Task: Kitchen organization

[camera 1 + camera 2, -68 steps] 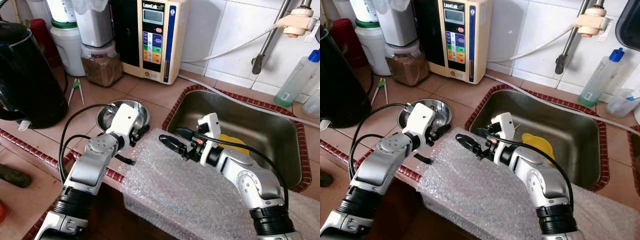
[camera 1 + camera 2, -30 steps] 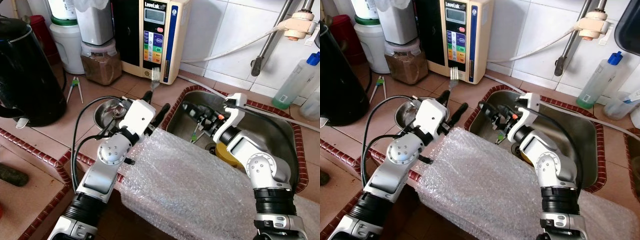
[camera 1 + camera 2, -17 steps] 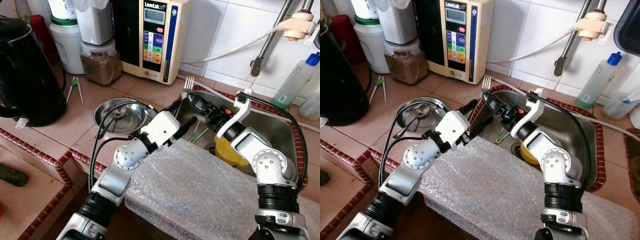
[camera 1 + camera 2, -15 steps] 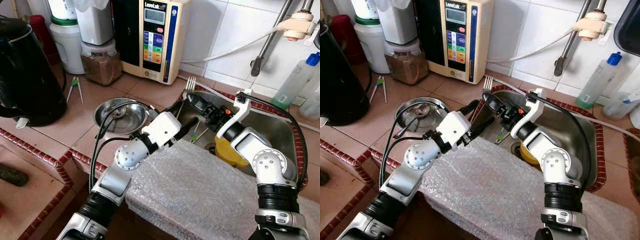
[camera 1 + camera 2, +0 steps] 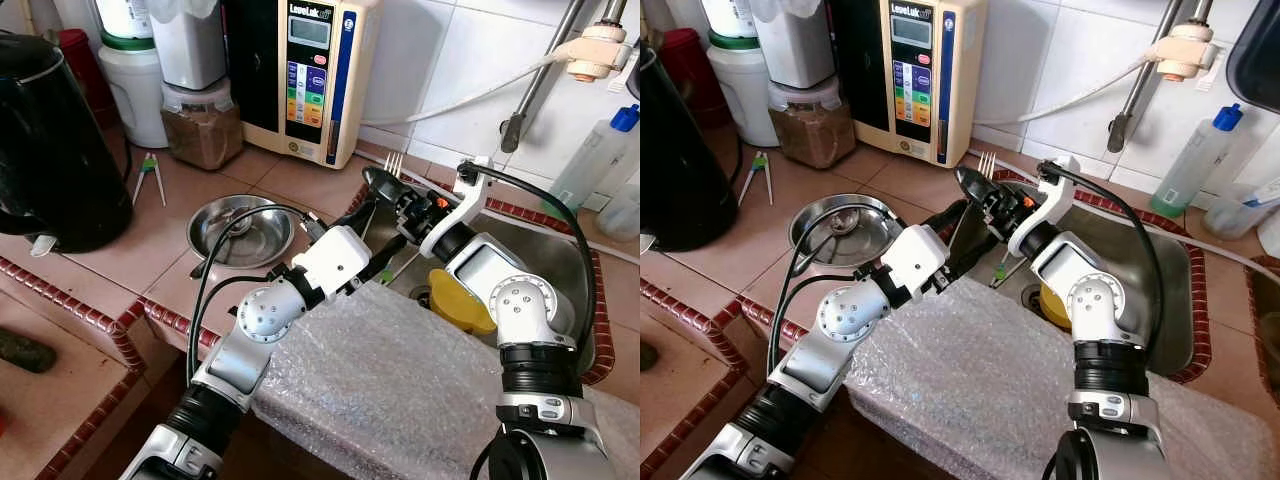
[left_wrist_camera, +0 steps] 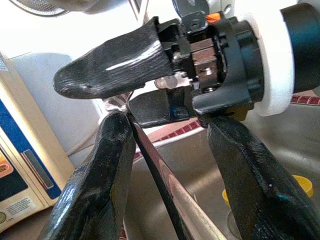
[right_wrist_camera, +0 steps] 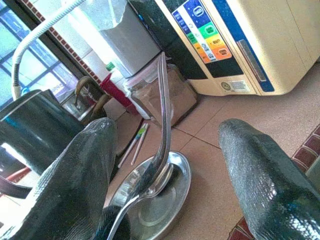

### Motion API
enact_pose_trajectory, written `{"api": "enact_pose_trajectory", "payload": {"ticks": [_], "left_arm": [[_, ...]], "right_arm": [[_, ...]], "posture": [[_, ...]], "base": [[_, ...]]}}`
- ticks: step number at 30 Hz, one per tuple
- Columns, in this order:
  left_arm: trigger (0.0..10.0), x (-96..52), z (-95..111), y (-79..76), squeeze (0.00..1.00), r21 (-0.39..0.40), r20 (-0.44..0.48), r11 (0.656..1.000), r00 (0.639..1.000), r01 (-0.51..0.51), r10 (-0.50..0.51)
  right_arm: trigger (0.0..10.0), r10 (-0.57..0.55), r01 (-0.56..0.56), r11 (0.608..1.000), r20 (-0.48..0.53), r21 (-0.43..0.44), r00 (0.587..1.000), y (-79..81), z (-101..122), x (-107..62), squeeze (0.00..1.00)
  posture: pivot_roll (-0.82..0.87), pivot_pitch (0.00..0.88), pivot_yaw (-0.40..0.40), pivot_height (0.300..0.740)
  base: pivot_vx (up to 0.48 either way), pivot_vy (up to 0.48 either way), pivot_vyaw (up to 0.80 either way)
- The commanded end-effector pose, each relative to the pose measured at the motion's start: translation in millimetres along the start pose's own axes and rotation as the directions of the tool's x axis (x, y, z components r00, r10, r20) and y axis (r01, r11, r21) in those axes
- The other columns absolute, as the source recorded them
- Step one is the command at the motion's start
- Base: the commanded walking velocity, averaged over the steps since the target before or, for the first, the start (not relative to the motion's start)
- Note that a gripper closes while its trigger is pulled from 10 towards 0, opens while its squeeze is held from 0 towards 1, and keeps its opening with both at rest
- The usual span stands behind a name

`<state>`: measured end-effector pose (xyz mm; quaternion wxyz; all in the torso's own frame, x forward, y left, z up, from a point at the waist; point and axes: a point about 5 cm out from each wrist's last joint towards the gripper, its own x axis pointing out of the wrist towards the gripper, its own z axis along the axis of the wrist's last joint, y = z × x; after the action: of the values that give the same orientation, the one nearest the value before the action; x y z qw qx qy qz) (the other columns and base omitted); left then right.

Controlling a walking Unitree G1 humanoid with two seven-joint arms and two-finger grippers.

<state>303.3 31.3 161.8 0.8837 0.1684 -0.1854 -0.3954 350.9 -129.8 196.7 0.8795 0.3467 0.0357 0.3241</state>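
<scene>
A black kettle (image 5: 55, 140) stands left of a cream water ioniser (image 5: 305, 70); bubble wrap (image 5: 400, 385) drapes the counter edge.

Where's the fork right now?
The fork stands tines-up above the sink's far-left corner, between the two grippers, just right of the steel bowl and in front of the beige water machine.

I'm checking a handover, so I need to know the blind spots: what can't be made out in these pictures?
- Who holds the silver metal fork: in the eye views the left gripper and right gripper overlap around its handle.
- The yellow object in the steel sink: partly covered by the right forearm, so I can't tell what it is.
- The black kettle: cut off by the left eye view's edge.
</scene>
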Motion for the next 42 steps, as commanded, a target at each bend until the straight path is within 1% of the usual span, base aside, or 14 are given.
{"api": "enact_pose_trajectory", "payload": {"ticks": [1, 9, 22, 32, 42], "left_arm": [[0.0, 4.6, 3.9, -2.6, 0.0, 0.015, 0.019, 1.0, 1.0, 0.021, -0.022], [0.0, 6.7, 3.7, -3.1, 0.0, 0.017, 0.023, 1.0, 1.0, 0.021, -0.021], [0.0, 6.9, 1.2, -2.1, 0.0, 0.029, 0.013, 0.999, 1.0, 0.017, -0.018], [0.0, 7.8, 1.1, -2.1, 0.0, 0.04, 0.016, 0.999, 1.0, 0.019, -0.02], [0.0, 6.7, -2.0, 3.6, 0.0, 0.047, 0.005, 0.999, 1.0, -0.004, 0.004]], "right_arm": [[0.0, -0.016, 0.016, 1.0, -0.002, -0.01, 1.0, -0.6, 3.6, 2.0, 0.0], [0.0, -0.051, 0.051, 0.999, -0.002, -0.017, 0.999, -5.8, 5.1, 0.2, 0.0], [0.0, -0.075, 0.075, 0.997, -0.001, -0.024, 0.997, -9.6, 5.5, -0.7, 0.0], [0.0, -0.106, 0.106, 0.994, 0.023, -0.034, 0.994, -13.7, 8.2, -2.2, 0.0], [0.0, -0.158, 0.16, 0.986, 0.042, -0.044, 0.987, -21.8, 11.3, -6.1, 0.0]], "posture": [[-0.05, 0.0, -0.094, 0.74], [-0.06, 0.0, -0.095, 0.74], [-0.06, 0.0, -0.095, 0.74], [-0.06, 0.0, -0.096, 0.74], [-0.07, 0.0, -0.094, 0.74]], "base": [[0.0, 0.0, 0.0], [0.0, 0.0, 0.0], [0.0, 0.0, 0.0], [0.0, 0.0, 0.0], [0.0, 0.0, 0.0]]}}
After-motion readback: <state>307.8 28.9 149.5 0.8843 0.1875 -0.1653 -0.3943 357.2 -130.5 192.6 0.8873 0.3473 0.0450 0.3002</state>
